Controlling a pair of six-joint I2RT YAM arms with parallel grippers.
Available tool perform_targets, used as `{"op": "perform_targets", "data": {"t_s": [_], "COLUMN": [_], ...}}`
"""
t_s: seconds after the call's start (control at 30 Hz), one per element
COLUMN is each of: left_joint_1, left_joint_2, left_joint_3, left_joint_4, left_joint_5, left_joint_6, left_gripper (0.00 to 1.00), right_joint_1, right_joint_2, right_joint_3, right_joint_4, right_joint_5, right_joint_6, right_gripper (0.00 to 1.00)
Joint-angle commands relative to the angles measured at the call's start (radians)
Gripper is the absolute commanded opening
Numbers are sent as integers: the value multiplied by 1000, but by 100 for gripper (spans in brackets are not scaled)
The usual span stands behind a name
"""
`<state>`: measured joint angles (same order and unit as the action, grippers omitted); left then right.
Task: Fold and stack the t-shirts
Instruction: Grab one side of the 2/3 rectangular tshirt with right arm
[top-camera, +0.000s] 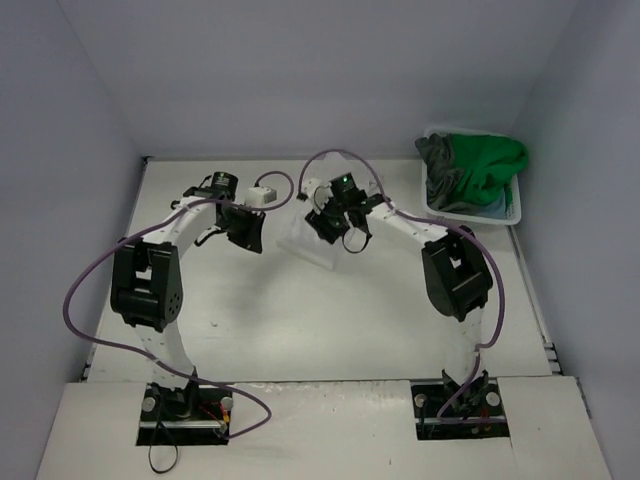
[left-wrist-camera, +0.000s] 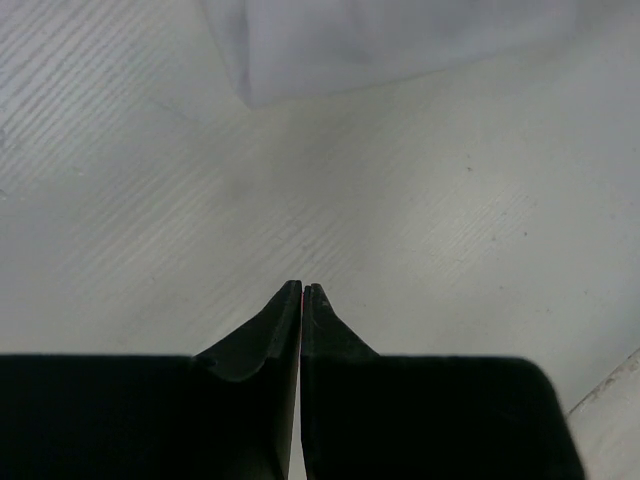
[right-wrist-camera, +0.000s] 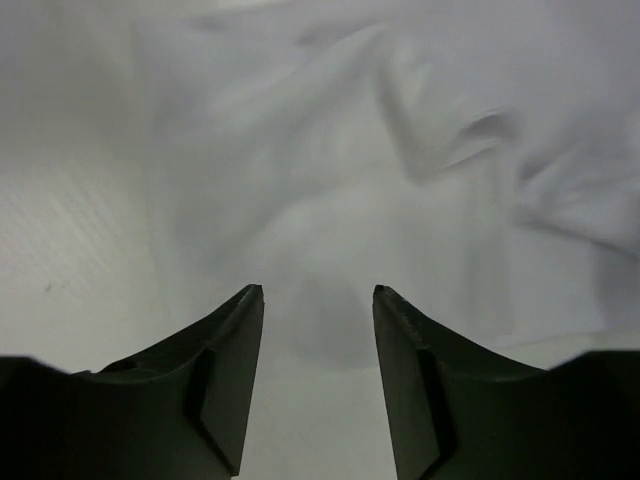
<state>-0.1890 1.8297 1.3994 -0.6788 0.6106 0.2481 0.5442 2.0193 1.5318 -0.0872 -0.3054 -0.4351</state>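
Observation:
A white t-shirt (top-camera: 303, 246) lies in a flat, creased bundle on the table at centre back. My right gripper (top-camera: 338, 232) hovers over it; in the right wrist view it (right-wrist-camera: 318, 292) stands open, with the white t-shirt (right-wrist-camera: 380, 150) just below and ahead of the fingertips and nothing between them. My left gripper (top-camera: 252, 232) sits just left of the shirt. Its jaws (left-wrist-camera: 302, 287) are shut on nothing over bare table, and a corner of the white t-shirt (left-wrist-camera: 380, 40) shows ahead. The green t-shirt (top-camera: 487, 160) and the dark grey t-shirt (top-camera: 437, 155) lie heaped in the basket.
A white plastic laundry basket (top-camera: 516, 207) stands at the back right corner, with a strip of light blue cloth (top-camera: 497, 204) under the green shirt. Grey walls close in the table (top-camera: 300, 320) on three sides. Purple cables loop from both arms.

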Motion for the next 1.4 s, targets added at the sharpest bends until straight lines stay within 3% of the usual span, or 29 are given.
{"op": "perform_targets", "data": {"t_s": [0.0,0.1,0.2,0.33,0.87,1.37], "left_joint_1": [16,37,120,249,460,494], "left_joint_2": [-27,-78,-128,-164,-234,-267], "left_joint_3": [72,27,-8,-20,-88,-149], "left_joint_4": [4,57,104,117,148,183], "left_joint_5": [-23,-64,-83,-46,70,126], "left_joint_6": [2,-13,-56,-79,-95,-118], "left_gripper": [0,0,0,0,0,0], "right_joint_1": [59,80,92,114,214,218], "right_joint_2": [-57,-59,-56,-62,2,90], "right_joint_3": [-62,-85,-84,-85,-102,-88], "right_joint_4": [-54,-54,-54,-48,129,193], "right_joint_5": [-37,-40,-40,-15,170,302], "right_joint_6": [-54,-65,-67,-68,-108,-137], "right_gripper": [46,52,61,67,68,68]}}
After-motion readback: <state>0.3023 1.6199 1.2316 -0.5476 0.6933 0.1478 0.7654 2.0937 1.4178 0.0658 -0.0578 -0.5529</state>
